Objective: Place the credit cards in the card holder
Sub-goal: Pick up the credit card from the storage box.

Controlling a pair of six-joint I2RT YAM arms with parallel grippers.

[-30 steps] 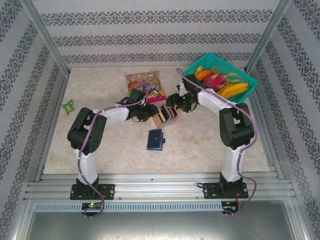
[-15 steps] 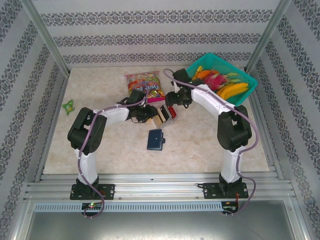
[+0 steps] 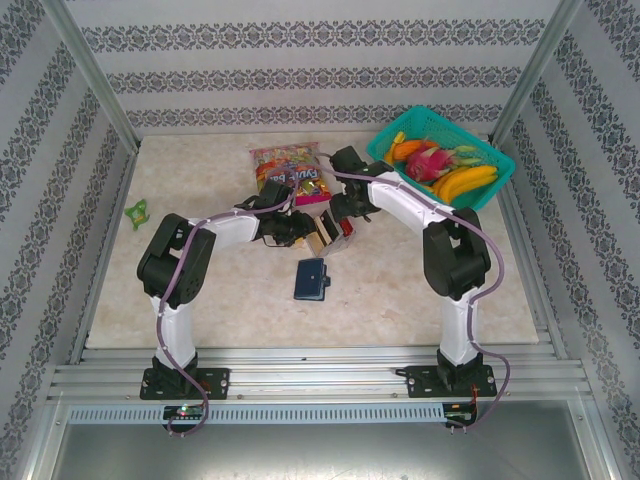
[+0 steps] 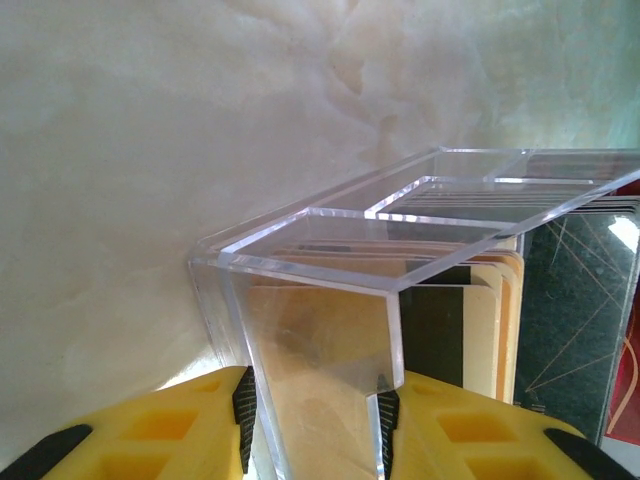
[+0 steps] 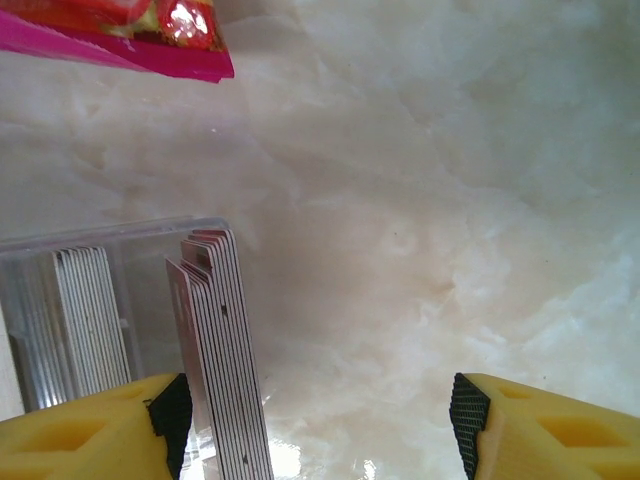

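A clear open-topped box (image 3: 328, 232) stands mid-table with several credit cards upright in it. The left wrist view shows tan cards (image 4: 480, 320) and a dark card (image 4: 570, 300) behind the box's clear wall (image 4: 320, 330). My left gripper (image 4: 315, 430) is part open around that wall, at the box's left side (image 3: 300, 230). My right gripper (image 3: 345, 212) is open at the box's far right end. Beside its left finger (image 5: 165, 420), a stack of cards (image 5: 220, 340) stands edge-on between the jaws. The navy card holder (image 3: 312, 278) lies closed just in front of the box.
A colourful snack bag (image 3: 290, 172) lies behind the box, its pink edge (image 5: 120, 50) at the top of the right wrist view. A teal basket (image 3: 500, 160) of toy fruit sits at the back right. A small green toy (image 3: 136, 212) lies far left.
The right arm has turned its wrist, keeping its open gripper beside the end stack of cards. The left gripper and the box have not moved.
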